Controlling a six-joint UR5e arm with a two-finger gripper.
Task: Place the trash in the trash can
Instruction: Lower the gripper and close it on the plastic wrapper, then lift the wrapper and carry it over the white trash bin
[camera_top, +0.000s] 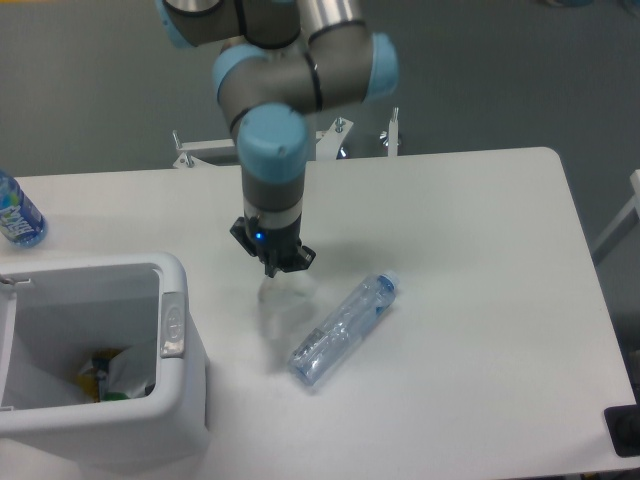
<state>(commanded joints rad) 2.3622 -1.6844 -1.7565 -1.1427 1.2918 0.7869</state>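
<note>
My gripper (273, 268) points straight down over the middle of the table, its dark fingers drawn together at the tip. A pale, crumpled white wrapper (279, 291) hangs right at the fingertips and looks pinched between them; it is blurred, with a soft shadow under it. The crushed clear bluish bottle (345, 327) lies on the table to the right of the gripper, slanted, cap end toward the upper right. The white trash can (176, 285) stands at the front left, open, with its grey oval latch (172, 325) facing the gripper.
Some coloured and white scraps (113, 376) lie inside the bin. A blue-labelled bottle (16, 212) stands at the table's far left edge. Metal brackets (335, 135) sit at the table's back edge behind the arm.
</note>
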